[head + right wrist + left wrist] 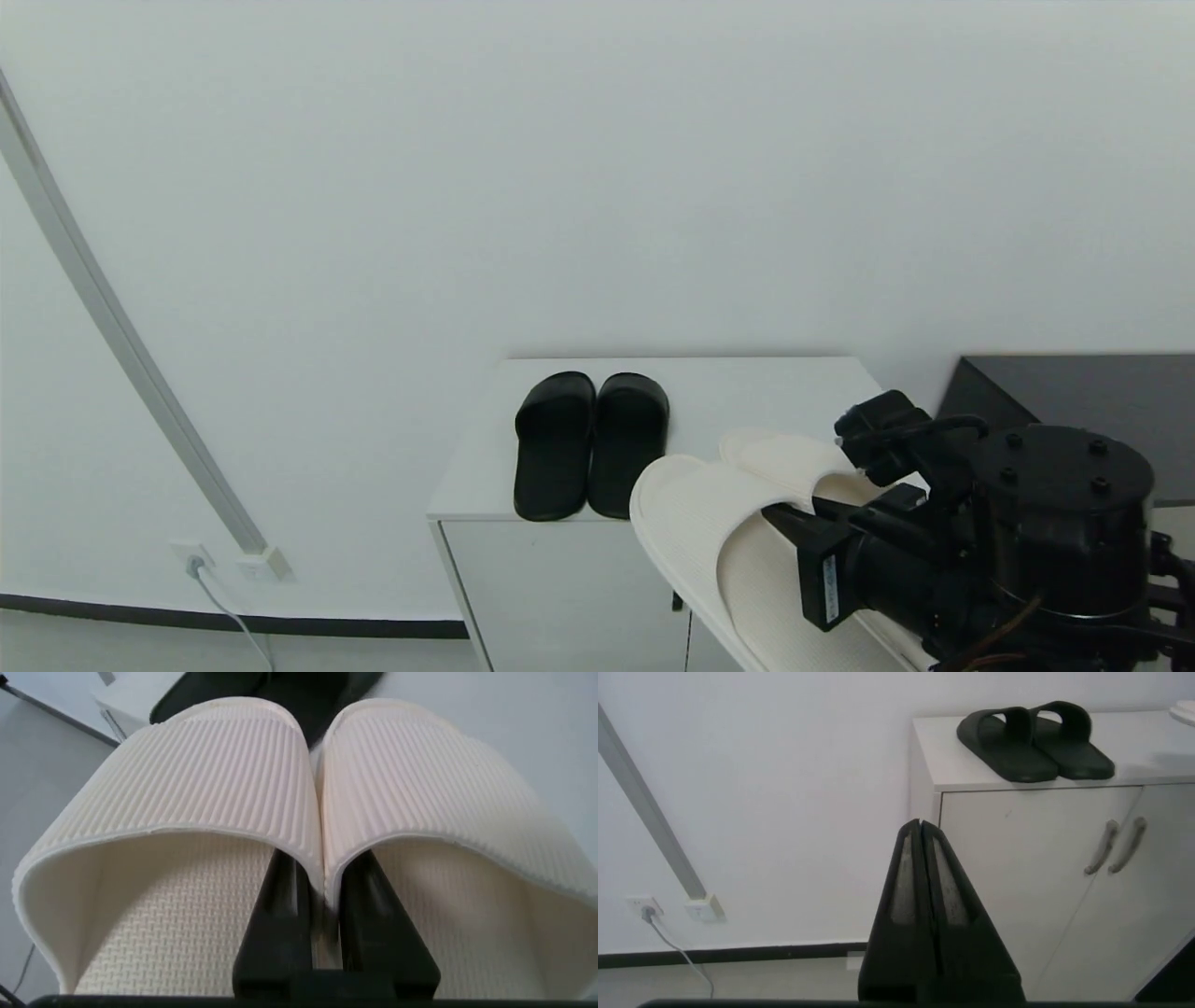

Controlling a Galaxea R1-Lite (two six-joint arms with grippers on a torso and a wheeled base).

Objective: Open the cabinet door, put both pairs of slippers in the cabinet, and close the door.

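Sealing the boxy white cabinet [560, 588] with both doors [1036, 887] closed; crowding its top's left with paired black rubber slides [590, 443]; leaving the rear right bare.

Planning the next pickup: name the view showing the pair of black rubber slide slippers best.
Head view: the black slippers show from above, side by side, on the white cabinet top. Left wrist view shows them low, side-on; right wrist view, a dark sliver behind the cream slippers.
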